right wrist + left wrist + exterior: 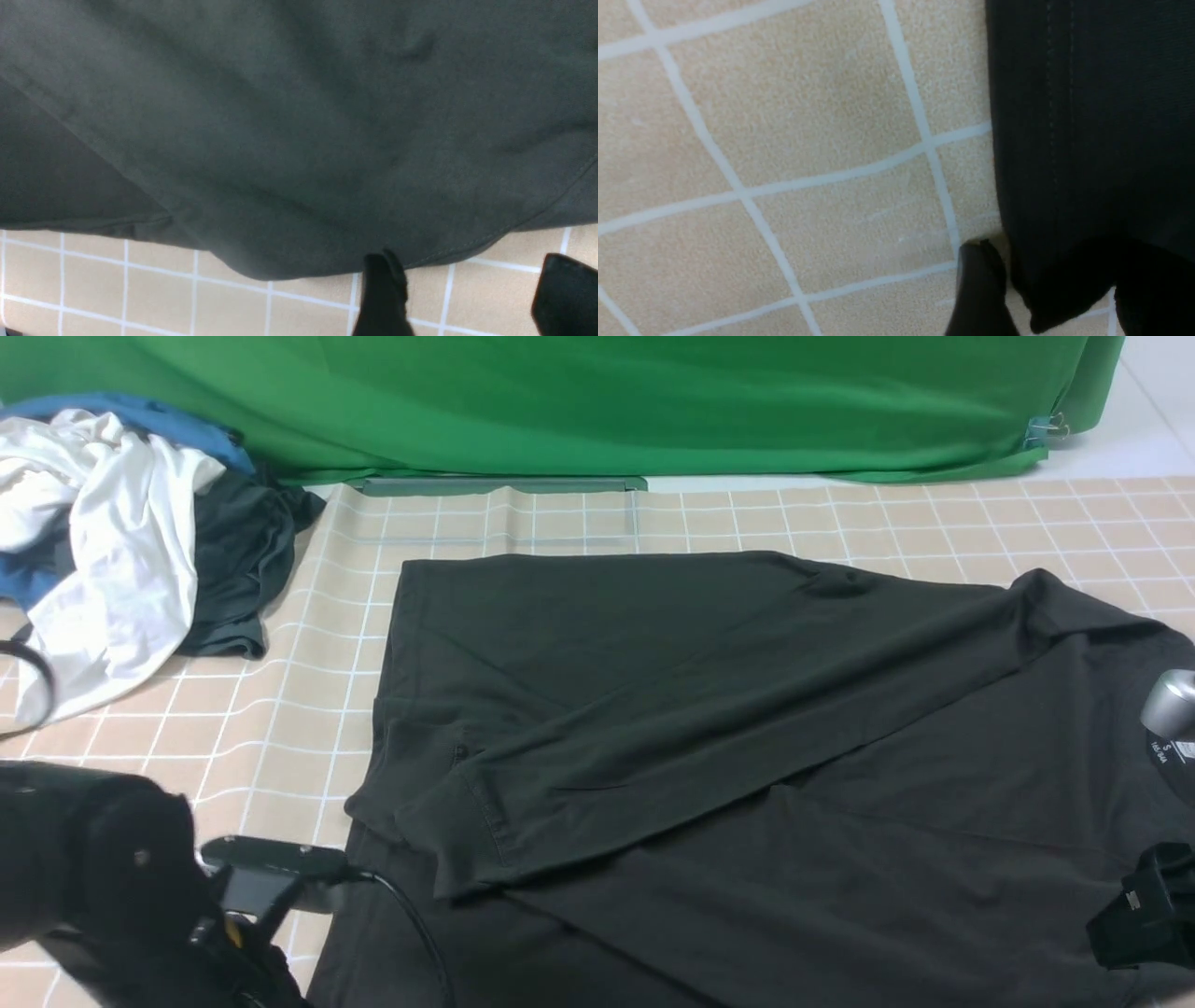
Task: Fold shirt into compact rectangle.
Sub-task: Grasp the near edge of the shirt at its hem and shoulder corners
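Note:
The black shirt (709, 709) lies spread over the checked tablecloth (280, 728), its far side folded diagonally across the body, and its white neck label (1182, 751) shows at the right. In the left wrist view my left gripper (1064, 303) is open. A corner of the shirt's stitched hem (1064, 270) lies loose between the fingers (980, 289), with cloth-free gaps on both sides. My right gripper (472, 298) is open over bare tablecloth just short of the shirt's curved hem (444, 252). The left arm's body (93, 868) and the right gripper show in the front view.
A pile of white, blue and dark grey clothes (121, 523) sits at the back left. A green curtain (597, 401) closes off the far side. A black cable (411, 915) runs from the left arm over the shirt's near left edge.

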Controlling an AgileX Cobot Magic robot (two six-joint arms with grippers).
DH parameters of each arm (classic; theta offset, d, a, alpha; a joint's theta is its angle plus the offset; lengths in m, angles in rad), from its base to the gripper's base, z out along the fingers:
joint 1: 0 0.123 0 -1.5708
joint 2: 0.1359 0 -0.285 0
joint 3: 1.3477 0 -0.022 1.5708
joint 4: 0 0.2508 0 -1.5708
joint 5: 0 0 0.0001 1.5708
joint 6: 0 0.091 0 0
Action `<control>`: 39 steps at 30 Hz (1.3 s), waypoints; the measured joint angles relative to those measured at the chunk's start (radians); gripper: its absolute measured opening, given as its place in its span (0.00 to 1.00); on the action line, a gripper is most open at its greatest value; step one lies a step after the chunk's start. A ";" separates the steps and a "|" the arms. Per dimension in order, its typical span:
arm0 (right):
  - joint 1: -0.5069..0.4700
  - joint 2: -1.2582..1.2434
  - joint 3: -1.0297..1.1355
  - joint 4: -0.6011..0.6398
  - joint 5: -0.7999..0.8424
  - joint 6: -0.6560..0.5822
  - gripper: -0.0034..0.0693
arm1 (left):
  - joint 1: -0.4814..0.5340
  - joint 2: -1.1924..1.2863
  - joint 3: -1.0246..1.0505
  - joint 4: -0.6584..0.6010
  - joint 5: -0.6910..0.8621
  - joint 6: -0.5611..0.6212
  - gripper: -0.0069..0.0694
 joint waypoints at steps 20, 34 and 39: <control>0.000 0.000 0.000 -0.006 -0.021 0.006 0.68 | 0.000 -0.040 -0.063 0.122 0.149 0.004 0.11; 0.000 0.000 0.000 -0.016 -0.020 0.029 0.68 | 0.000 -0.301 -0.071 0.170 0.205 -0.102 0.12; 0.000 0.000 0.000 -0.016 -0.020 0.032 0.68 | 0.000 -0.248 -0.071 0.036 0.176 -0.006 0.18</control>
